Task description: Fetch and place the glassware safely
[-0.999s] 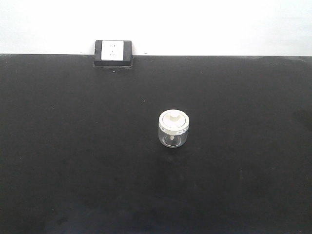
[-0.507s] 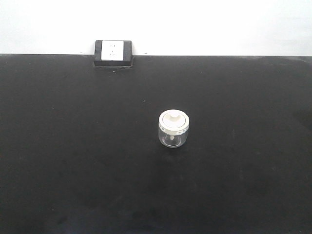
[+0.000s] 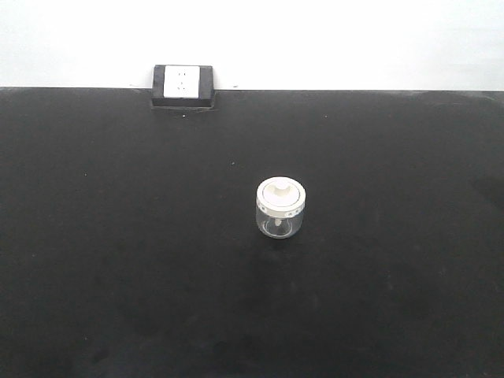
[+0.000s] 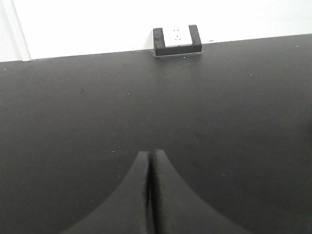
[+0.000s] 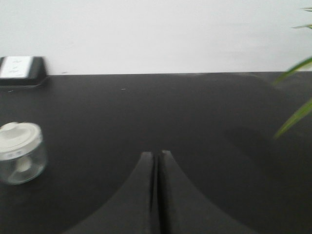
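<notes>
The glassware, a small clear jar (image 3: 279, 209) with a cream-white knobbed lid, stands upright on the black tabletop (image 3: 118, 236) near the middle of the front view. The right wrist view shows the same jar (image 5: 20, 152) at the far left, well to the left of my right gripper (image 5: 156, 153), which is shut and empty. In the left wrist view my left gripper (image 4: 149, 153) is shut too, with only bare tabletop ahead of it and no jar in sight. Neither gripper appears in the front view.
A black block with a white socket face (image 3: 183, 85) sits at the table's far edge against the white wall; it also shows as the socket block (image 4: 177, 40) and socket block (image 5: 20, 69). Green plant leaves (image 5: 295, 92) reach in at the far right.
</notes>
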